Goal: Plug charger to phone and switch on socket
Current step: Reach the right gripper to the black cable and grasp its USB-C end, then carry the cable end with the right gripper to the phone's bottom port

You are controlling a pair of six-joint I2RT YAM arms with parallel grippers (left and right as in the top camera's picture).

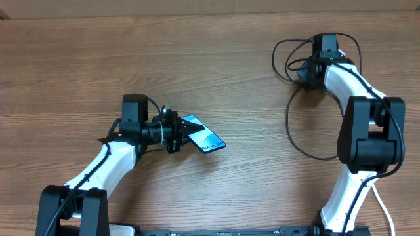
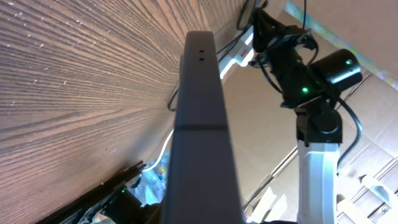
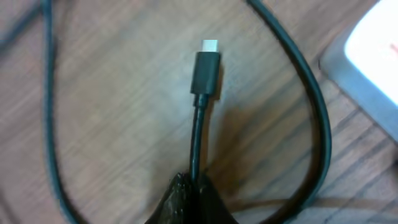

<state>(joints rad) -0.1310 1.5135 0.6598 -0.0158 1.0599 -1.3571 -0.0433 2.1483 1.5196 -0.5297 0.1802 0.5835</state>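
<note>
My left gripper (image 1: 182,135) is shut on the phone (image 1: 205,139), which sticks out to the right with its light blue screen up. The left wrist view shows the phone edge-on as a dark slab (image 2: 202,124). At the far right my right gripper (image 1: 307,71) is shut on the charger (image 1: 289,124), a thin black cable looping over the table. In the right wrist view the fingertips (image 3: 186,190) pinch the cable just behind its connector tip (image 3: 208,67), which points away above the wood. A corner of the white socket (image 3: 373,53) lies to the right of it.
The white socket (image 2: 239,53) shows in the left wrist view beneath the right arm (image 2: 311,93). Cable loops (image 3: 317,118) curve round the right gripper on both sides. Bare wooden table (image 1: 79,59) spreads between the arms.
</note>
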